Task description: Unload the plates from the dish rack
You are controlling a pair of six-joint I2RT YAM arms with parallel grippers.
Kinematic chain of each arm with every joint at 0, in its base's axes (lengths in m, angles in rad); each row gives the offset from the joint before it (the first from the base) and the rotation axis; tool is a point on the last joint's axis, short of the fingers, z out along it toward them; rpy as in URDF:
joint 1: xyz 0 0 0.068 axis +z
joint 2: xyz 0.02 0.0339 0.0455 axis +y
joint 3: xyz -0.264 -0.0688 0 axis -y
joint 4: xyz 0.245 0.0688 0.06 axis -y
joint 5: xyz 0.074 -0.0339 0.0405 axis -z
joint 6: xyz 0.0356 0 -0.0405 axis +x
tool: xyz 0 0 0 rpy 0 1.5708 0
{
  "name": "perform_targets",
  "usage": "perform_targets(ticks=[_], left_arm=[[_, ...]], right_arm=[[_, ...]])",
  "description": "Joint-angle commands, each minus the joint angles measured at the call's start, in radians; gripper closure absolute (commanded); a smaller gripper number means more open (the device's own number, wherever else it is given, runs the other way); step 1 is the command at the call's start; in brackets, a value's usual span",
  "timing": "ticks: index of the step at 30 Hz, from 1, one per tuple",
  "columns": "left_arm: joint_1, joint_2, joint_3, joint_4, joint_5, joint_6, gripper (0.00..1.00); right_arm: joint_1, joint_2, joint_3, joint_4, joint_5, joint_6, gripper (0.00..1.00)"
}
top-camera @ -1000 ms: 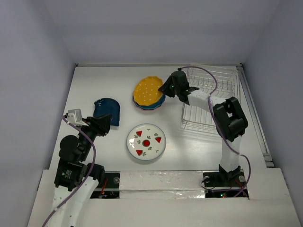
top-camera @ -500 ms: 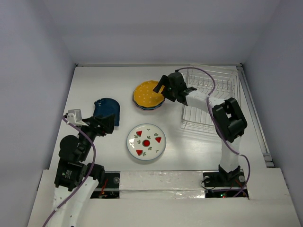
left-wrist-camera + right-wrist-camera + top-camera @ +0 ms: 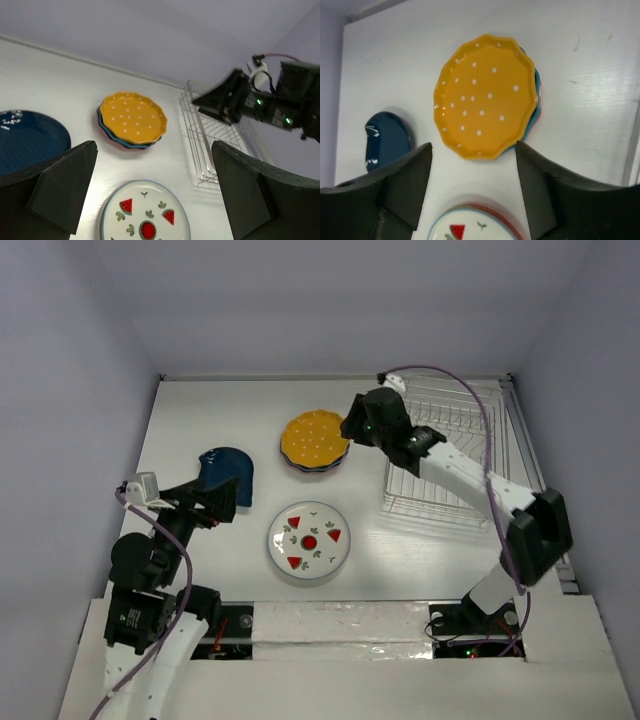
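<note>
The dish rack (image 3: 445, 455) stands at the right, and I see no plate in its slots. An orange-yellow dotted plate (image 3: 315, 439) lies flat on top of a teal plate and a pink one. My right gripper (image 3: 352, 425) hovers just right of that stack, open and empty; in the right wrist view (image 3: 474, 147) the table and the edge of the white plate show between its fingers. The dark blue plate (image 3: 228, 473) lies on the left. My left gripper (image 3: 222, 498) is at its near edge, open wide and holding nothing (image 3: 152, 147). The white plate with red fruit (image 3: 309, 538) rests on a pink-rimmed plate at the front middle.
White walls close the table at the back and on both sides. A taped strip (image 3: 340, 625) runs along the near edge between the arm bases. The right arm (image 3: 470, 480) reaches over the rack's middle.
The orange plate went from tilted in my right gripper to flat on the stack. The right gripper let go and drew back. My left gripper opened wide beside the dark blue plate.
</note>
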Motion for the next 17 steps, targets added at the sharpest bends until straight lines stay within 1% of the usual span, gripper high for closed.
perform_targets(ticks=[1,2,3,4,5,6,7,8,9,10,11,12,13,14,15,17], left_arm=[[0.006,0.010,0.095,0.025,-0.017,0.005,0.01],[0.006,0.011,0.095,0.022,-0.021,0.003,0.01],[0.006,0.013,0.120,0.025,-0.024,0.002,0.01],[0.006,0.011,0.144,0.028,-0.029,0.000,0.01],[0.006,0.013,0.154,0.034,-0.031,-0.001,0.01],[0.006,0.014,0.163,0.044,-0.034,-0.001,0.01],[0.006,0.017,0.180,0.049,-0.037,-0.001,0.01],[0.006,0.021,0.189,0.052,-0.035,-0.001,0.01],[0.006,0.021,0.189,0.055,-0.035,-0.001,0.01],[0.006,0.019,0.191,0.057,-0.037,-0.003,0.01],[0.006,0.018,0.187,0.058,-0.040,0.000,0.01],[0.006,0.014,0.184,0.060,-0.044,0.002,0.01],[0.006,0.014,0.175,0.063,-0.053,0.005,0.01],[0.006,0.014,0.174,0.061,-0.055,0.010,0.01],[0.006,0.025,0.174,0.049,-0.055,0.017,0.01],[0.006,0.039,0.183,0.034,-0.046,0.022,0.01]], right_arm=[[0.053,-0.220,-0.113,0.011,0.096,-0.070,0.57],[0.090,-0.378,-0.156,0.049,0.124,-0.079,0.99],[0.108,-0.469,-0.205,0.076,0.149,-0.085,1.00],[0.122,-0.563,-0.308,0.103,0.170,-0.104,1.00],[0.122,-0.656,-0.357,0.131,0.158,-0.105,1.00],[0.122,-0.838,-0.402,0.163,0.148,-0.107,1.00],[0.122,-0.920,-0.436,0.165,0.144,-0.110,0.99],[0.122,-1.058,-0.477,0.141,0.150,-0.119,0.91],[0.122,-1.111,-0.485,0.118,0.150,-0.124,0.86],[0.122,-1.151,-0.488,0.095,0.160,-0.130,0.78],[0.122,-1.183,-0.482,0.068,0.160,-0.139,0.70],[0.122,-1.208,-0.480,0.030,0.160,-0.144,0.55],[0.122,-1.235,-0.479,0.012,0.170,-0.145,0.47],[0.122,-1.246,-0.483,-0.016,0.173,-0.144,0.42],[0.122,-1.257,-0.488,-0.025,0.175,-0.142,0.29],[0.122,-1.282,-0.497,-0.042,0.177,-0.130,0.18]])
